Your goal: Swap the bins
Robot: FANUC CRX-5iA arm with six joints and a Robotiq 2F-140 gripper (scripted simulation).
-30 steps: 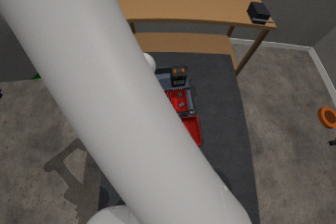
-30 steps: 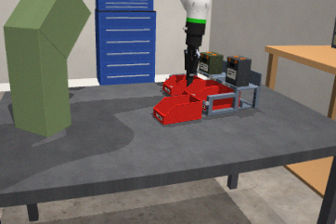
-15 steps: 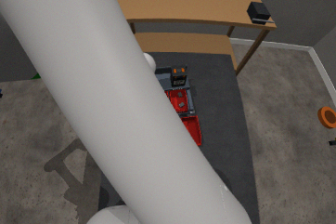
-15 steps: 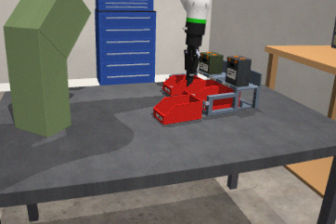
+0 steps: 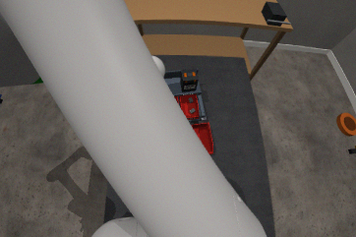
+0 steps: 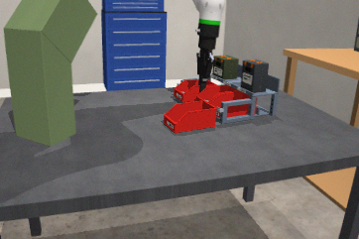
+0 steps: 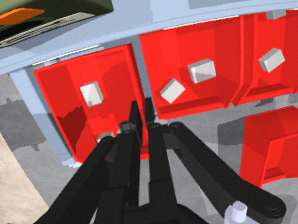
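Bin with parts: we take it to be the red one at the shelf's end (image 6: 184, 94) (image 7: 112, 70), upright and jutting farther out than its neighbour.
Fingers: the gripper's (image 6: 202, 88) (image 7: 141, 107) tips stand nearly together, a thin slit between them, at the bin's inner side wall; we cannot tell whether they pinch it.
Handling: we expect a light, fairly stiff plastic shell, a bit slippery, with small grey blocks (image 7: 92, 93) free to slide if we tip it hard.
Hold: we would favour a side wall's upper edge near the open front, pushing level and low.
Neighbour: the middle bin (image 6: 218, 92) (image 7: 227, 55) sits close beside, its own blocks inside; we should not drag it.
Shelf: the blue-grey frame (image 5: 197, 88) (image 6: 238, 102) (image 7: 30, 95) has a low board; the bin's seating behind the lip looks unfinished to us.
Empty bin: it stands upright on the table (image 5: 206, 139) (image 6: 190, 118) (image 7: 280, 155), in front of the shelf, already off it.
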